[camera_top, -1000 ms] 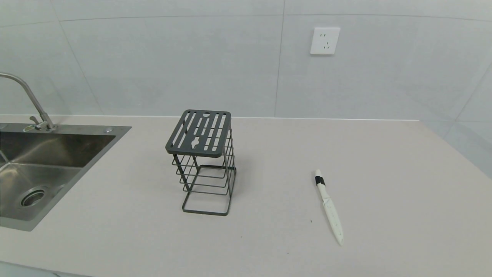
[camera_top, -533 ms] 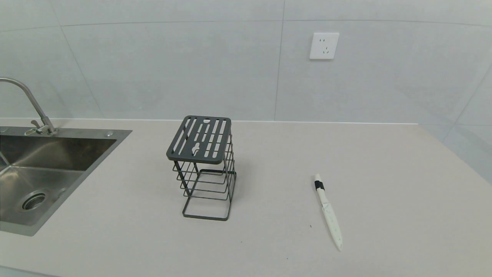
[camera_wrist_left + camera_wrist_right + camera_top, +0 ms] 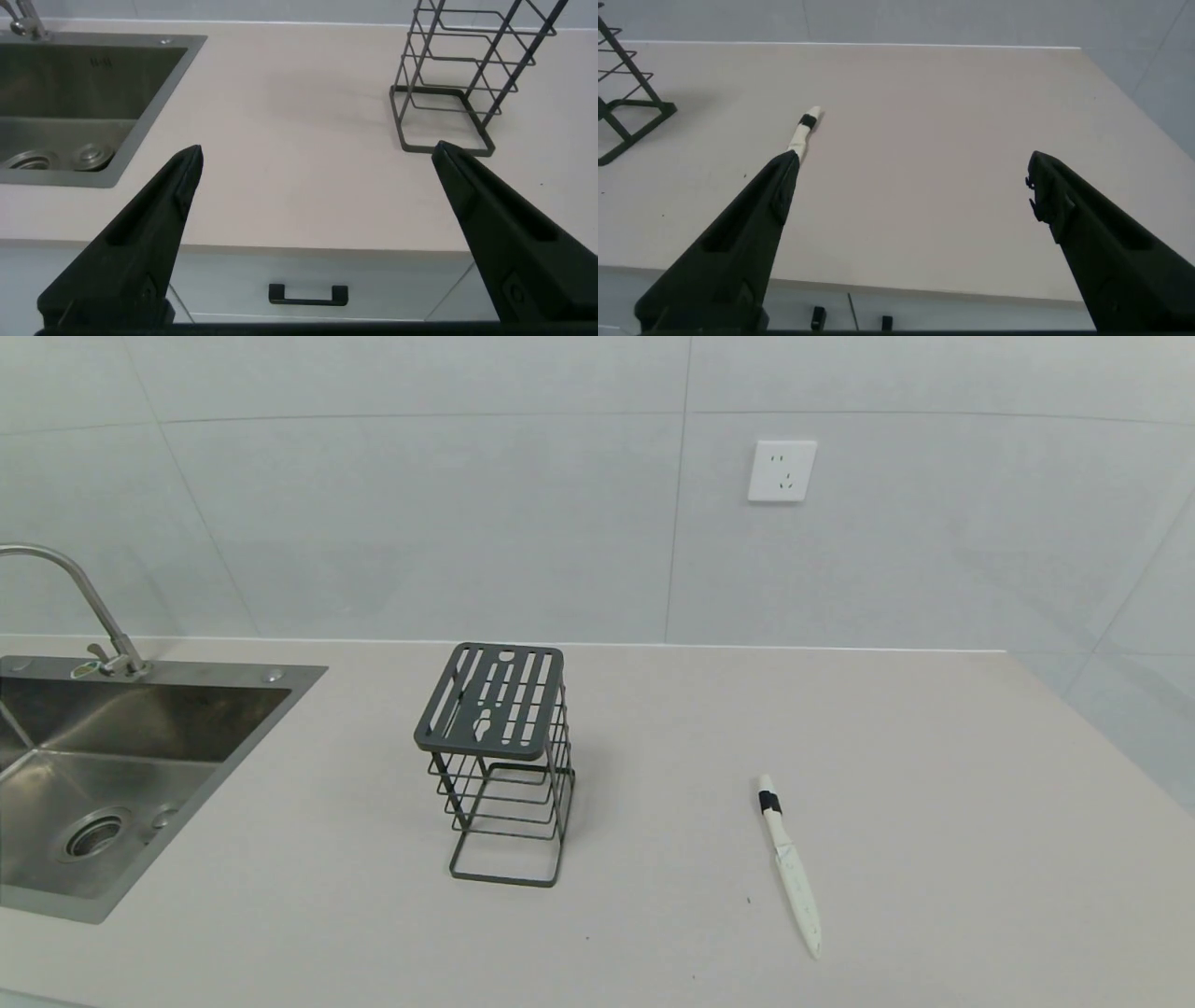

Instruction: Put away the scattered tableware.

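Note:
A white knife [image 3: 790, 864] with a black band near its handle end lies flat on the counter, right of centre; it appears partly behind a finger in the right wrist view [image 3: 805, 130]. A dark wire rack [image 3: 497, 759] with a slotted top plate stands left of it, and its base shows in the left wrist view [image 3: 464, 93]. My left gripper [image 3: 318, 159] is open over the counter's front edge, short of the rack. My right gripper [image 3: 910, 163] is open too, hanging in front of the counter with the knife beyond its fingers.
A steel sink [image 3: 103, 747] with a curved tap [image 3: 79, 597] is set into the counter at the left. A tiled wall with a white socket [image 3: 781, 471] runs along the back. The counter ends at the right [image 3: 1102, 728]. A drawer handle [image 3: 308, 296] sits below the counter front.
The whole head view has shifted: everything sits lower in the picture than a second ago, so the camera has moved. The knife and rack keep their places relative to each other.

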`<state>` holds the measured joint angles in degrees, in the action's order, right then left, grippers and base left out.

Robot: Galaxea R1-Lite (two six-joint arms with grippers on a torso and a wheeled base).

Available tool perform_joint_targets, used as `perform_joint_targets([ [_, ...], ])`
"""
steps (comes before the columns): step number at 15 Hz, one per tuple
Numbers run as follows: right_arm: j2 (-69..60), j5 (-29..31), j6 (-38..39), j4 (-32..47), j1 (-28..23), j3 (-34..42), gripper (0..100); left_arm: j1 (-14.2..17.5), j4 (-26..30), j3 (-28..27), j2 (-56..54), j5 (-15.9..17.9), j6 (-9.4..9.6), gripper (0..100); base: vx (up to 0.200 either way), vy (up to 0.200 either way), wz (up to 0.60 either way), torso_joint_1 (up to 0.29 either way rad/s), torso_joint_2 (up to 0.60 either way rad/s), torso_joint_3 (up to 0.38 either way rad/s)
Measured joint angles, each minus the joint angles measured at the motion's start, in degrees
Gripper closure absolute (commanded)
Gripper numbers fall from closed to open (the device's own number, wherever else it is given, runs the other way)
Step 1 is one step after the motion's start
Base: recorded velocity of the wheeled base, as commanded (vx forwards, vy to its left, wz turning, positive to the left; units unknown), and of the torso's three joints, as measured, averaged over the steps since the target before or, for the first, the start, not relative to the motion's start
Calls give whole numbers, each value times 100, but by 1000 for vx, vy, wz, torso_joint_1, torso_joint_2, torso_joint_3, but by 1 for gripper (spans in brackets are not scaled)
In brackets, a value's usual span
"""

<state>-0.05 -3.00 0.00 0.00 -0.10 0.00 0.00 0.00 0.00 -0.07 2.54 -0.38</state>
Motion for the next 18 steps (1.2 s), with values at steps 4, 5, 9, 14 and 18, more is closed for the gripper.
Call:
perform_joint_targets([
  [4, 0, -17, -32, 2, 0, 0, 0, 0, 0, 0, 0, 2, 2, 0, 0, 0, 0, 0, 0, 0],
  [5, 0, -20, -29, -82, 0, 0, 0, 0, 0, 0, 0, -7, 9, 0, 0, 0, 0, 0, 0, 0],
  [9, 2, -712, -194, -1261, -4, -7, 0, 0, 0, 0, 0, -7, 6, 0, 0, 0, 0, 0, 0, 0],
  [14, 923, -1496, -279, -747, 100, -501, 0, 0, -5, 0, 0, -9, -17, 0, 0, 0, 0, 0, 0, 0],
  [18, 2339, -1602, -295, -692, 558, -1019, 0, 0, 0, 0, 0, -2, -17, 0, 0, 0, 0, 0, 0, 0],
])
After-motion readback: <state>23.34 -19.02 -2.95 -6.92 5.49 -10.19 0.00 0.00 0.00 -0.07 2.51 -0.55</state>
